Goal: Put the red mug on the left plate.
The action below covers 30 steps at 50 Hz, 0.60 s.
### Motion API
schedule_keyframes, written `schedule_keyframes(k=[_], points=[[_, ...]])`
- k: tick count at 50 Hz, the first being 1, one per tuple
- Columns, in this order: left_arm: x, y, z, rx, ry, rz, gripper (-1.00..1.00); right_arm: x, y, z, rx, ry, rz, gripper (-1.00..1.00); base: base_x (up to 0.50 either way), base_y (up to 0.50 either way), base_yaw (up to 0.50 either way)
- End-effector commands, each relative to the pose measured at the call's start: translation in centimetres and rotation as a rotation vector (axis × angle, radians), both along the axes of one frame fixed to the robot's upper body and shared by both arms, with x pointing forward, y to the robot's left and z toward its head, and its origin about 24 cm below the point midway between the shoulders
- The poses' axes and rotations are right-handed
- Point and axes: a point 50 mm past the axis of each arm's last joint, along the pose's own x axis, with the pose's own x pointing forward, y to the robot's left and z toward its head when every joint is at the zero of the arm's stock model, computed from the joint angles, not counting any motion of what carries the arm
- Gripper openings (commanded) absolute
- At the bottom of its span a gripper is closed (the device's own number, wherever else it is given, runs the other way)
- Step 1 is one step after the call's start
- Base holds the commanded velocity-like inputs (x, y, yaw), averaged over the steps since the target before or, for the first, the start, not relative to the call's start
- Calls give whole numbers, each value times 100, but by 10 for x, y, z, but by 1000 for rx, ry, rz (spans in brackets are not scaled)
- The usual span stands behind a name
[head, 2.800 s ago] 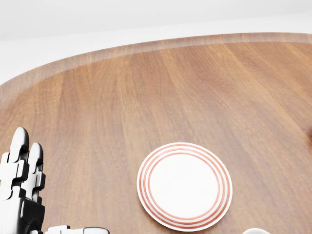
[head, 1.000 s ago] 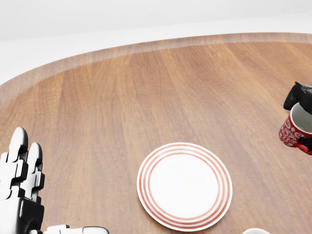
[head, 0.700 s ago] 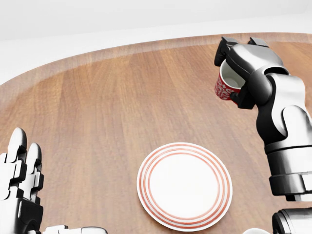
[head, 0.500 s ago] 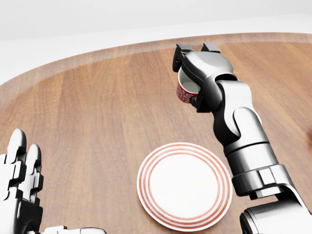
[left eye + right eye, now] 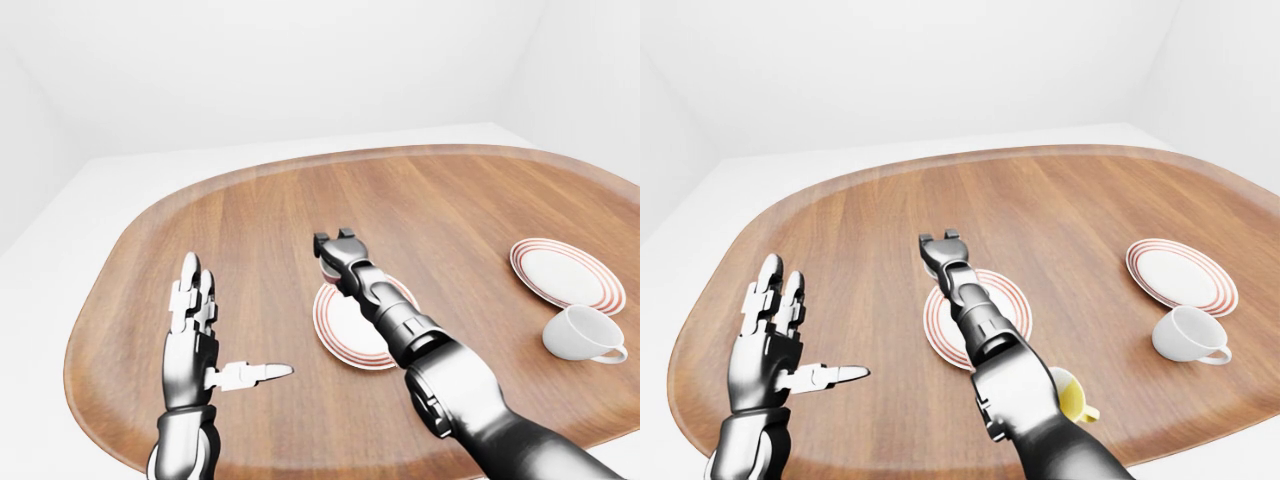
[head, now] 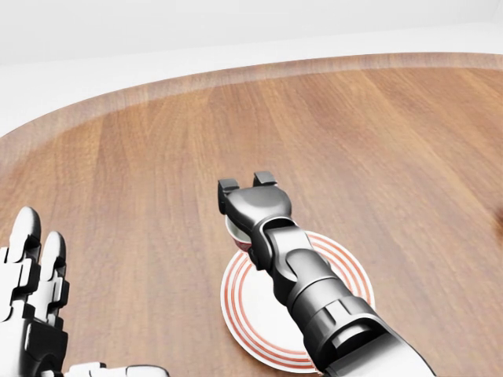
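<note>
Mostly hidden, the red mug (image 6: 238, 236) sits gripped in the right hand (image 6: 250, 206) over the left plate's (image 5: 340, 335) upper-left rim, its tilt unreadable, while the left hand (image 5: 770, 345) is spread open; the table (image 5: 1060, 200) carries two striped plates, one white cup (image 5: 1185, 336) and one yellow cup (image 5: 1070, 396).

The right hand (image 6: 245, 206) has swung leftward with the mug (image 6: 238, 236), now over the left plate's (image 6: 346, 271) upper-left rim.

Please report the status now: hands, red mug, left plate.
Right robot hand shut on red mug, over left plate edge. Left robot hand open, idle. Nothing in the way.
</note>
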Motion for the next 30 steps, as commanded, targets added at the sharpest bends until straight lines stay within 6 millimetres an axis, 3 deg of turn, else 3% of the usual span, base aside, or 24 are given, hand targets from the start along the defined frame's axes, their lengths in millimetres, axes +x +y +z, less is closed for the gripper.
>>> schedule_keyframes(k=[1,10,30], points=[[1,2,0,-8,-3,2,100,-28,-5,-53,-16,72,-53,-100,0,0,0],[3,2,-1,-11,-1,1,100,-34,-23,-68,-56,106,-108,-100,0,0,0],[3,2,-2,-11,4,6,100,-36,-55,-77,-12,100,-231,-100,0,0,0]])
